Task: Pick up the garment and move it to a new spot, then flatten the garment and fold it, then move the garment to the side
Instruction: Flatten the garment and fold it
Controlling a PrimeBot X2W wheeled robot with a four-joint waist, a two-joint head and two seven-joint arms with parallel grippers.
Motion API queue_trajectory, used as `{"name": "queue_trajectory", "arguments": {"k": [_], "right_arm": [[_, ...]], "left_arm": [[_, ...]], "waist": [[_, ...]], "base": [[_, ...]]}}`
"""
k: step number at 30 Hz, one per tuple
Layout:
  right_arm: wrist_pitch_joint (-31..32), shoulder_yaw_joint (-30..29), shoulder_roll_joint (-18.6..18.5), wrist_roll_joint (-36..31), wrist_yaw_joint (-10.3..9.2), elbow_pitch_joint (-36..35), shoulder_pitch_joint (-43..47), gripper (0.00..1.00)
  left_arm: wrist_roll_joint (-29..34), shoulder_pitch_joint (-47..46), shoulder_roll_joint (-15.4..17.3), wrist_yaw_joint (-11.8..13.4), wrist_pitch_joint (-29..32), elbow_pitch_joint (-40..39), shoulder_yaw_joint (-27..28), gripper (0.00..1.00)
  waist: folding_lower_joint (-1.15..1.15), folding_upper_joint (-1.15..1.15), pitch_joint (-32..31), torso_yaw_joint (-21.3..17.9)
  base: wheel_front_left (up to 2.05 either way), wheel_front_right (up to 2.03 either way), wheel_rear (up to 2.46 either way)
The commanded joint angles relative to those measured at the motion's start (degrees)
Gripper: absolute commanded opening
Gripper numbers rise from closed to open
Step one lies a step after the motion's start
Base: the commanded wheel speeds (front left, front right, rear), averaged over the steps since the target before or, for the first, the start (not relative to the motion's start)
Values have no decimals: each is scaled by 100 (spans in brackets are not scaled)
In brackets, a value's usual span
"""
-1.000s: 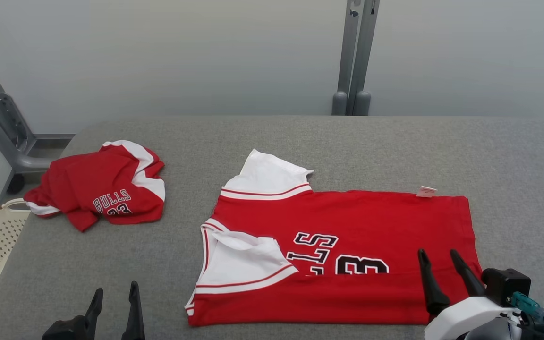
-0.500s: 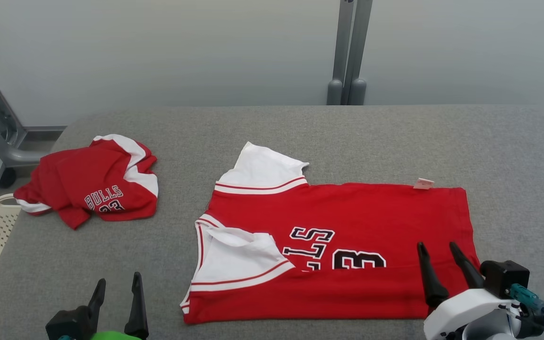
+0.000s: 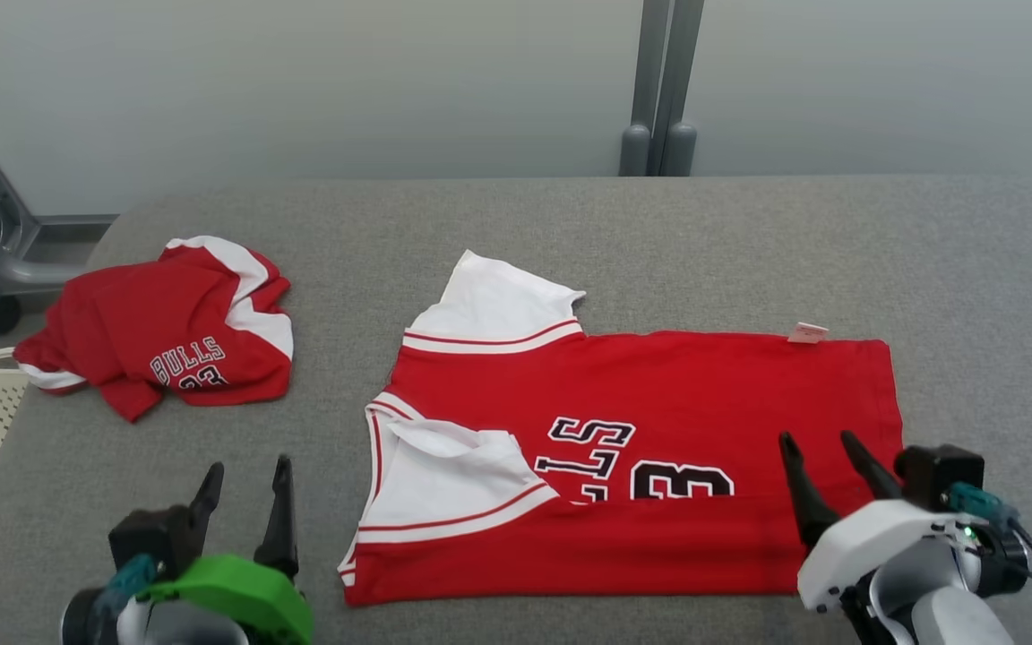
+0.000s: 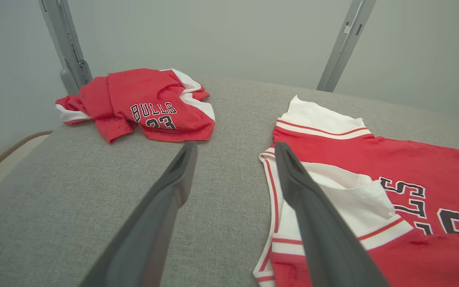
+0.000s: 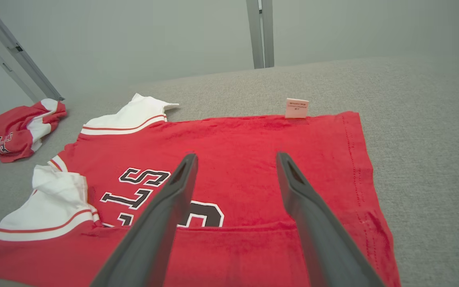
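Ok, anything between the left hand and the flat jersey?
Nothing visible. Bare grey table lies between the open left hand and the sleeve edge of the flat jersey; the crumpled jersey sits off to the far left.

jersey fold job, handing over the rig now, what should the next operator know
Left pincer: open, empty, over the table beside the red Bulls jersey, sleeve end.
Right pincer: open, empty, over its hem end.
Done: jersey flat mid-table, near edge folded up across the lettering.
To do: finish folding, move it aside.
A second, crumpled jersey lies far left.
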Motion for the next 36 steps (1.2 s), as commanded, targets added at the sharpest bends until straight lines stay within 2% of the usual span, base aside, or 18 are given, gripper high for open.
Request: {"name": "queue_trajectory", "arguments": {"k": [1,7,15,19,28,36], "right_arm": [[139,-27,-15,-54,-3,11,-148,100],[1415,-92,-22,-426,-4,-45,-1110,100],[3126,-25,-248,-687,-3,-109,-2407,100],[3732,34,-438,-683,-3,-103,-2894,100],[4329,346,-706,-700,-3,-26,-3798,100],[4291,374,-728,-641,-3,57,-4124,100]], "left_arm": [[68,-208,57,-37,70,43,-19,100],[168,-1532,17,-225,892,603,-286,100],[385,-3489,-199,-442,1913,1640,-656,100],[569,-4342,-269,-403,2486,2141,-856,100],[938,-5804,-235,-472,3106,3044,-1143,100],[1029,-6322,-204,-477,3074,3557,-1203,100]], "waist": [[0,0,122,-41],[0,0,668,-275],[0,0,1531,-697],[0,0,1935,-912],[0,0,2775,-1421],[0,0,3096,-1598]], "base": [[0,0,0],[0,0,0],[0,0,0],[0,0,0],[0,0,0],[0,0,0]]}}
